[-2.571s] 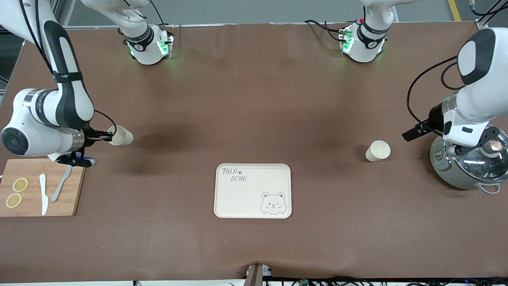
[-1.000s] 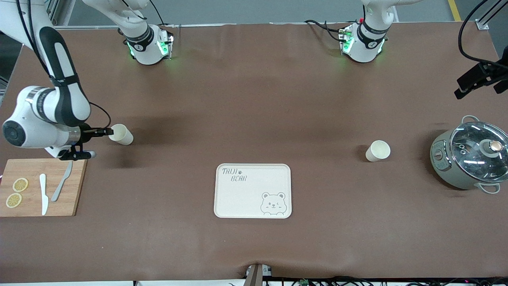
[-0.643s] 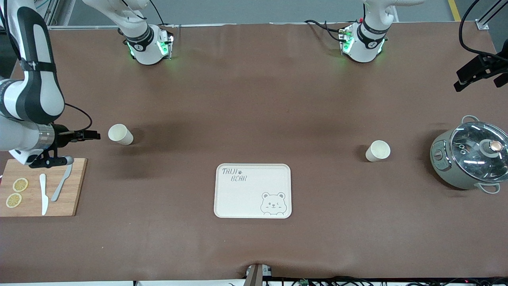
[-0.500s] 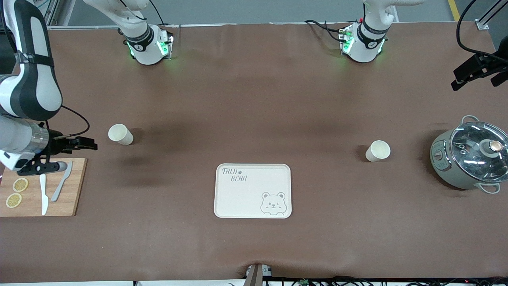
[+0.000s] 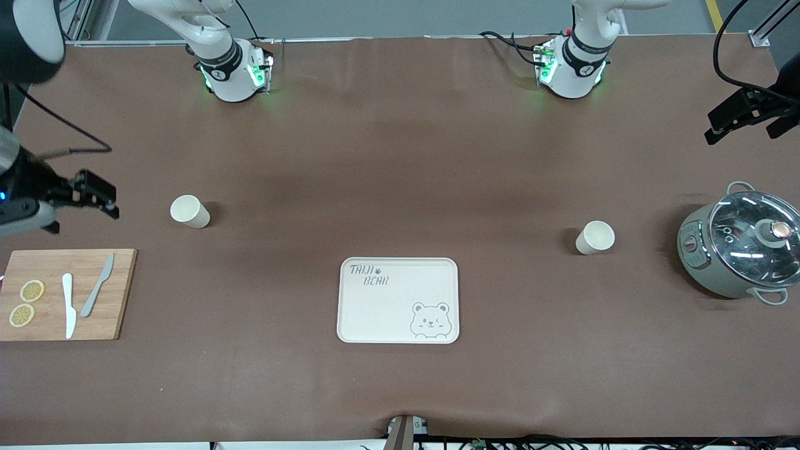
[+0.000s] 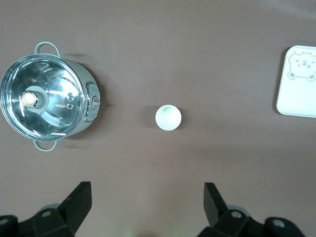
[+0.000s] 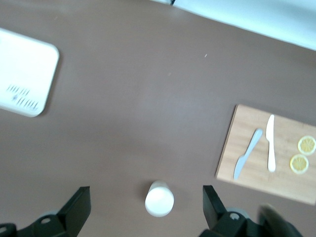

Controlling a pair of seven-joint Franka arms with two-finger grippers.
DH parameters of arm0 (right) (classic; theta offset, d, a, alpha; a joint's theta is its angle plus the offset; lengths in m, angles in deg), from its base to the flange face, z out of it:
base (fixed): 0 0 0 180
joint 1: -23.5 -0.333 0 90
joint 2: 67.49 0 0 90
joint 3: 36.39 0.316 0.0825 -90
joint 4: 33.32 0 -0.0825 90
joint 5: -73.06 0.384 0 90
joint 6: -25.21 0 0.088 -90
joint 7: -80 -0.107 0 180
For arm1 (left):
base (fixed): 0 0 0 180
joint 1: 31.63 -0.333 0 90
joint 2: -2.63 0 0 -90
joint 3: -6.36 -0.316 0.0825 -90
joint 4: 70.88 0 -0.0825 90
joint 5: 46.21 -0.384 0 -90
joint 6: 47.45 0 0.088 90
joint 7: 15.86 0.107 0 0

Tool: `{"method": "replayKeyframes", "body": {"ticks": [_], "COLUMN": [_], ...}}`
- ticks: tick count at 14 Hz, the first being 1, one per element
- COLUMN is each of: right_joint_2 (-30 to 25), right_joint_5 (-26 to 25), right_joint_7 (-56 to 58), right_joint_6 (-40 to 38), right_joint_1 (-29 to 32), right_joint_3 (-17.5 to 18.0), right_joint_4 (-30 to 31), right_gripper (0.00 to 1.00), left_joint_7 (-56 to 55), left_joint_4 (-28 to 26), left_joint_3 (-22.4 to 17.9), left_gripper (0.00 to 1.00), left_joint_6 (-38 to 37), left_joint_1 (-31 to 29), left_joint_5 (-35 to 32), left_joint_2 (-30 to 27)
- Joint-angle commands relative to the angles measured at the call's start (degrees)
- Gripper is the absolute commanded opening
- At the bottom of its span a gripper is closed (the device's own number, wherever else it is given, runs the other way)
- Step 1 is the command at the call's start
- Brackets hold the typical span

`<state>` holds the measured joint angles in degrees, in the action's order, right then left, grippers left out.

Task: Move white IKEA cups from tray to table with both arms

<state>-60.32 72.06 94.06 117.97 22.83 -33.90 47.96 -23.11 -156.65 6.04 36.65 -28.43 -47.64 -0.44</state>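
Two white IKEA cups stand upright on the brown table, apart from the tray. One cup (image 5: pixel 189 211) is toward the right arm's end and also shows in the right wrist view (image 7: pixel 159 200). The other cup (image 5: pixel 595 237) is toward the left arm's end and also shows in the left wrist view (image 6: pixel 168 117). My right gripper (image 5: pixel 97 197) (image 7: pixel 145 191) is open and empty, raised beside its cup. My left gripper (image 5: pixel 740 131) (image 6: pixel 146 195) is open and empty, high above the table's left-arm end.
A cream bear-printed tray (image 5: pixel 398 300) lies between the cups, nearer to the front camera. A wooden cutting board (image 5: pixel 69 294) with knives and lemon slices lies near the right arm's end. A grey pot with a glass lid (image 5: pixel 740 250) stands at the left arm's end.
My right gripper has let go of its cup, drawn back toward the right arm's end of the table and risen. The cup stays standing. My left gripper has risen too.
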Motion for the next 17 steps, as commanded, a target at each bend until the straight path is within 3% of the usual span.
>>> {"method": "replayKeyframes", "body": {"ticks": [1, 5, 12, 17], "right_joint_2": [-0.74, -4.87, -9.53, -9.71], "right_joint_5": [-0.41, 0.20, 1.97, 2.05], "right_joint_7": [0.36, 0.27, 0.36, 0.10], "right_joint_6": [-6.24, -12.50, -13.13, -12.43], "right_joint_1": [-0.47, -3.10, -3.81, -3.02], "right_joint_3": [-2.74, -7.40, -7.58, -7.15], "right_joint_4": [-0.77, -0.07, 4.93, 5.65], "right_gripper": [1.00, 1.00, 1.00, 1.00], "left_joint_7": [0.39, 0.31, 0.04, -2.75], "left_joint_4": [-1.16, -0.98, -1.42, -2.47], "left_joint_3": [0.06, 0.06, 1.29, 3.66], "left_gripper": [1.00, 1.00, 1.00, 1.00], "left_joint_6": [0.89, 0.28, -2.27, -1.48], "left_joint_1": [0.40, 0.40, 0.14, 0.22], "left_joint_5": [0.02, 0.02, -0.07, -0.50], "left_joint_2": [-1.32, -1.67, -2.12, -2.03]}}
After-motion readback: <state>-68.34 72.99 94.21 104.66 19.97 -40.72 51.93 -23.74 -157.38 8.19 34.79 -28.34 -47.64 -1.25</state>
